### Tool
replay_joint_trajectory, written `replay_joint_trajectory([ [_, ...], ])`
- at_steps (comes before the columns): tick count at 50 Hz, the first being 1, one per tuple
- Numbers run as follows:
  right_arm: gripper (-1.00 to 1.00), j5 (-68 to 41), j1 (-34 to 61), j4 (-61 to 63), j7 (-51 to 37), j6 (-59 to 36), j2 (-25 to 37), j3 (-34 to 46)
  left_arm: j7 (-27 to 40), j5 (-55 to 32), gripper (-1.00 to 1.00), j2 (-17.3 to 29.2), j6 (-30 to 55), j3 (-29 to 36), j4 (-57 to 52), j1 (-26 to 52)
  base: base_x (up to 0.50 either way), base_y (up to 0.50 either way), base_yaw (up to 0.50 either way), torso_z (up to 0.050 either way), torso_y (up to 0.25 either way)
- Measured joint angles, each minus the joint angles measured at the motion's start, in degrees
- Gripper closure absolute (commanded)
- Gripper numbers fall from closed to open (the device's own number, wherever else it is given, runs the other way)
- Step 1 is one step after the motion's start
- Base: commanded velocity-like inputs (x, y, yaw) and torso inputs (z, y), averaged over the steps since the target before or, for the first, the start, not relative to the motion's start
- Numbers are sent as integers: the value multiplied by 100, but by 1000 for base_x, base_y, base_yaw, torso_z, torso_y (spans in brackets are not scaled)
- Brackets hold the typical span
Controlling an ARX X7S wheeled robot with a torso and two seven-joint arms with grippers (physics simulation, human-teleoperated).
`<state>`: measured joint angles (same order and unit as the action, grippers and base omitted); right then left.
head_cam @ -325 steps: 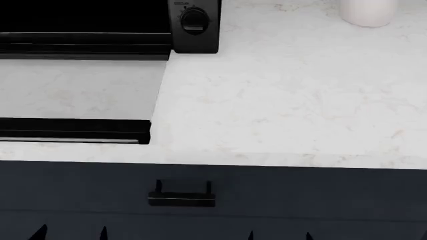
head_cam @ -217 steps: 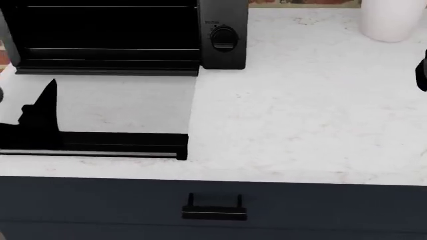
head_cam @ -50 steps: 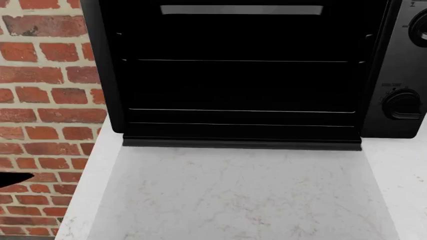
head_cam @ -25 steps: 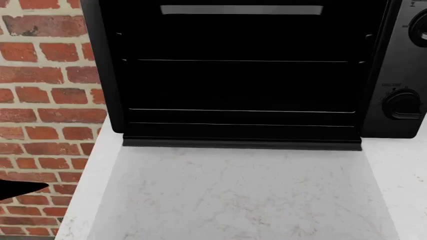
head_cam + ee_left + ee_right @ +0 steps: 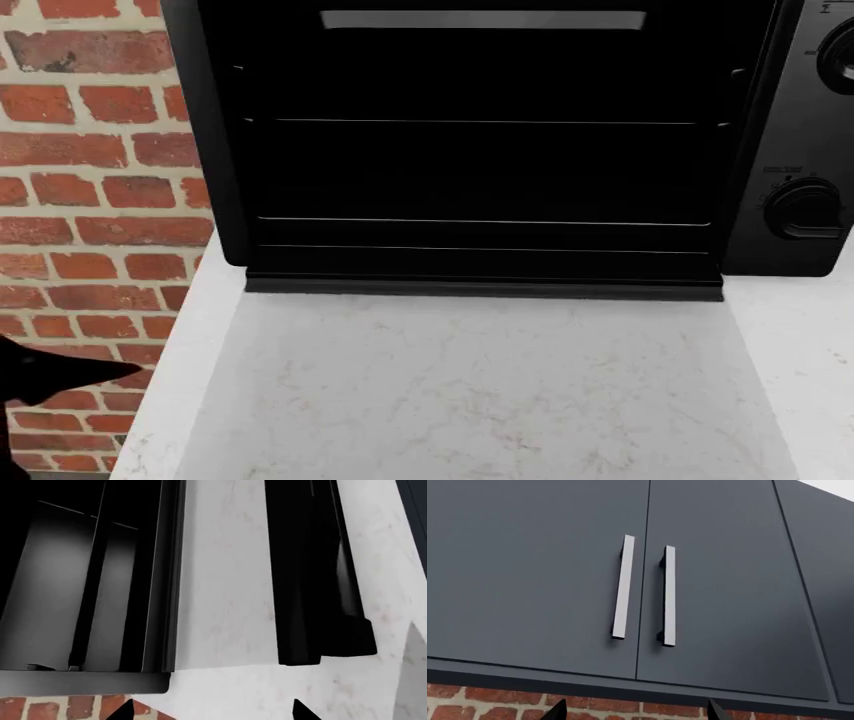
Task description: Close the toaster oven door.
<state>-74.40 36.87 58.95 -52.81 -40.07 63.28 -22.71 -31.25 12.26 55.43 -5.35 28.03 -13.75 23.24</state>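
Observation:
The toaster oven (image 5: 481,150) is a big black box standing open, with thin wire racks inside. The toaster oven door (image 5: 494,390) lies folded down flat over the white counter, which shows through its tinted glass. In the left wrist view the door glass (image 5: 223,580) runs between the oven's mouth (image 5: 87,580) and the door's black outer edge with the handle (image 5: 313,580). My left gripper (image 5: 213,712) is open and empty, beside the door's end. A dark tip of my left arm (image 5: 67,372) shows left of the counter. My right gripper (image 5: 635,712) is open and empty, facing wall cabinets.
A round black knob (image 5: 805,210) sits on the oven's right panel. A red brick wall (image 5: 94,150) stands left of the oven. White counter (image 5: 817,380) runs right of the door. Navy upper cabinets (image 5: 547,580) with silver bar handles (image 5: 622,587) hang above a brick strip.
The head view rose from the counter's front edge to the open oven. Over the last second the dark tip of my left arm has reached further right at the lower left.

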Motion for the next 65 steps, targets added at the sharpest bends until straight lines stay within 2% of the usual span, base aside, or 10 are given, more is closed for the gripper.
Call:
replay_joint_trajectory([
  [22,-100,-85,-132,-8,-68,158,154,-91,-126,202,-100,-445,-434,330,791,496,0,0,0,0,0],
  [43,-100,-48,-386,-5,-66,247,217,-256,-979,61,-100,-740,-840,610,1430,1121,4,-2,-5,0,0],
  [48,-100,-49,-445,3,-68,272,241,-303,-776,225,-100,-936,-932,693,1643,1342,0,-3,-3,0,0],
  [59,-100,-21,-590,12,-76,331,272,-376,-987,367,-100,-1080,-1119,846,1907,1612,3,-3,-5,0,0],
  [65,-100,-16,-659,15,-85,374,296,-415,-756,492,-100,-1202,-1187,870,2026,1708,0,-1,-2,0,0],
])
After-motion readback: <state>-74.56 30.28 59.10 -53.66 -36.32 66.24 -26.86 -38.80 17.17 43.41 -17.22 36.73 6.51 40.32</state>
